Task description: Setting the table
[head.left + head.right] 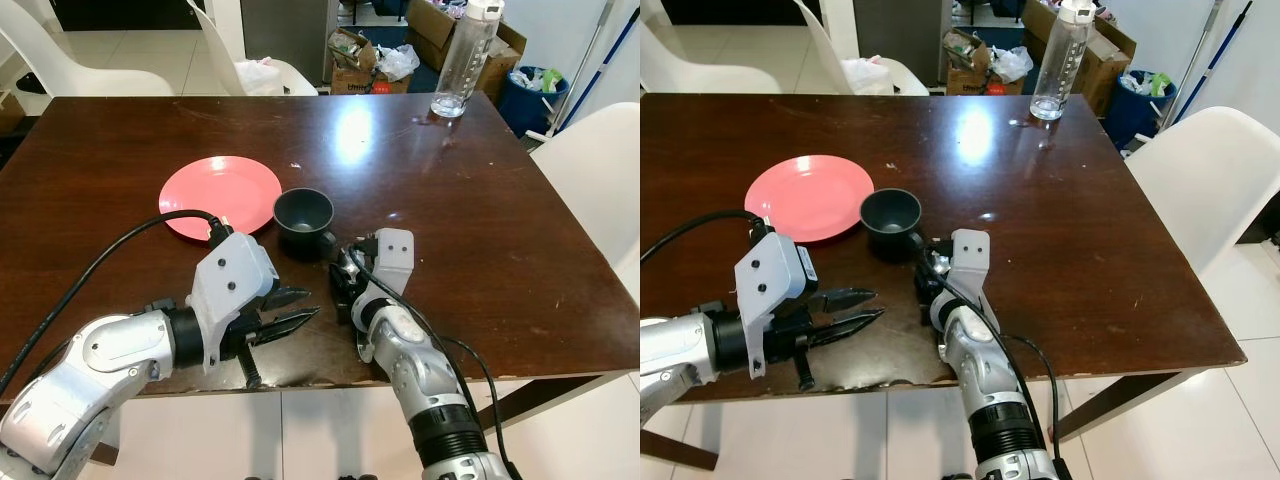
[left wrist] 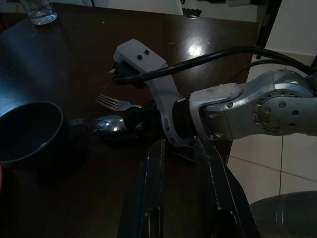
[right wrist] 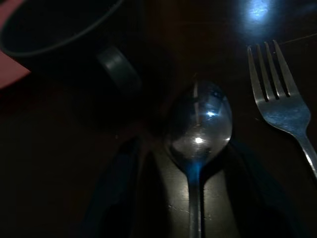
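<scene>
Steel spoon (image 3: 199, 130) lies between the right gripper's (image 3: 190, 163) parted jaws, fork (image 3: 281, 105) just beside: cutlery placement. Next: grip the spoon. Left gripper (image 1: 290, 312) jaws apart, idle.

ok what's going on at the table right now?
Table setting, mid-way. The right gripper is down at the table beside the black cup, its fingers straddling the handle of a spoon; whether they have closed on it can't be told. A fork lies next to the spoon. The left gripper hovers open near the table's front edge. The pink plate sits left of the cup.
</scene>
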`<state>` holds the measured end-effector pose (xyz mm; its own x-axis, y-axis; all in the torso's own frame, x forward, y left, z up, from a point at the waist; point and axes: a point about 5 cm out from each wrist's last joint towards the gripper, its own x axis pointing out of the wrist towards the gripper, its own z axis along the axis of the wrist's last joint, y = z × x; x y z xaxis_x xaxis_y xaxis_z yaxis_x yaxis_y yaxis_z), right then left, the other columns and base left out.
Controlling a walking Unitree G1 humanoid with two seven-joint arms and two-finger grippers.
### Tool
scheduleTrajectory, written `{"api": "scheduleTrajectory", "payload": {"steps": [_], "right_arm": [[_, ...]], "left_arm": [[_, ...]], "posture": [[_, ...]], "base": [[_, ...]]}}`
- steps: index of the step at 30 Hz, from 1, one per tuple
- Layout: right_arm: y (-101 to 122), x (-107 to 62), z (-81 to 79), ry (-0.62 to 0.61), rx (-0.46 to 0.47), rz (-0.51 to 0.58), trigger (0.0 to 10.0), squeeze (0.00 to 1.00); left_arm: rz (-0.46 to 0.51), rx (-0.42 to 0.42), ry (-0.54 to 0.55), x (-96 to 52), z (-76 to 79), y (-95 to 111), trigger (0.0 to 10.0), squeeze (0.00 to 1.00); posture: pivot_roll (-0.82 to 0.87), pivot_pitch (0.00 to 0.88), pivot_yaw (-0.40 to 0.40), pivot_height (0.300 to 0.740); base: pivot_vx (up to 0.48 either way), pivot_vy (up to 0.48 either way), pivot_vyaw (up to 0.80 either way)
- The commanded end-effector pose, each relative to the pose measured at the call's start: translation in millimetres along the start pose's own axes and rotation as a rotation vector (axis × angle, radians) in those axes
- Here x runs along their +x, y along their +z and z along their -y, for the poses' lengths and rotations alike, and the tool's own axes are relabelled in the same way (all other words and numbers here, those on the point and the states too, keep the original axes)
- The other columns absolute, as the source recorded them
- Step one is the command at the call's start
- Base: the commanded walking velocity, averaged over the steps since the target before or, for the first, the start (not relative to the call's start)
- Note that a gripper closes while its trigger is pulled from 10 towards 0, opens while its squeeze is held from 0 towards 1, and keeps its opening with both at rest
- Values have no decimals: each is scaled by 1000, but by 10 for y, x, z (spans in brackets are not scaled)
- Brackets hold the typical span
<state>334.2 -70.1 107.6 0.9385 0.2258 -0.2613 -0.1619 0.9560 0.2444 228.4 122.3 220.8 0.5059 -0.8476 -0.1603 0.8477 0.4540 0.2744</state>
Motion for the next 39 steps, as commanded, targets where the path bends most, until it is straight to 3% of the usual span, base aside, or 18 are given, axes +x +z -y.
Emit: {"api": "scheduleTrajectory", "payload": {"steps": [1,8,16,17,24,31,33,34,35,39], "right_arm": [[-446,-36,105,-73,-14,-224,0,0],[-638,-73,261,-134,-57,-318,0,0],[-598,-87,313,-158,-11,-291,0,0],[-475,-81,312,-157,37,-218,0,0],[-96,-154,308,-113,172,-27,0,0],[143,-242,337,-117,194,93,0,0],[350,-314,291,-87,167,204,0,0],[490,-372,253,-66,139,278,2314,0],[599,-430,218,-44,107,338,10000,0],[756,-538,172,-26,32,433,10000,0]], "left_arm": [[9,-5,-5,9,26,22,10000,0],[31,-14,29,64,5,43,10000,0],[34,-19,40,89,18,20,10000,0],[37,-20,50,106,6,10,10000,0],[65,-27,100,172,-62,12,10000,0],[82,-34,133,215,-105,24,10000,0],[98,-43,170,233,-146,32,10000,0],[114,-55,202,244,-185,46,10000,0],[129,-66,229,253,-217,59,10000,0],[150,-98,280,262,-272,68,10000,0]], "posture": [[102,135,46,740],[90,142,30,740],[74,132,28,740],[66,121,30,740],[43,103,36,740],[39,103,39,740],[26,95,40,740],[24,95,39,740],[22,94,40,740],[18,92,39,740]], "base": [[0,0,0],[0,0,0],[0,0,0],[0,0,0],[0,0,0],[0,0,0],[0,0,0],[0,0,0],[0,0,0],[0,0,0]]}}
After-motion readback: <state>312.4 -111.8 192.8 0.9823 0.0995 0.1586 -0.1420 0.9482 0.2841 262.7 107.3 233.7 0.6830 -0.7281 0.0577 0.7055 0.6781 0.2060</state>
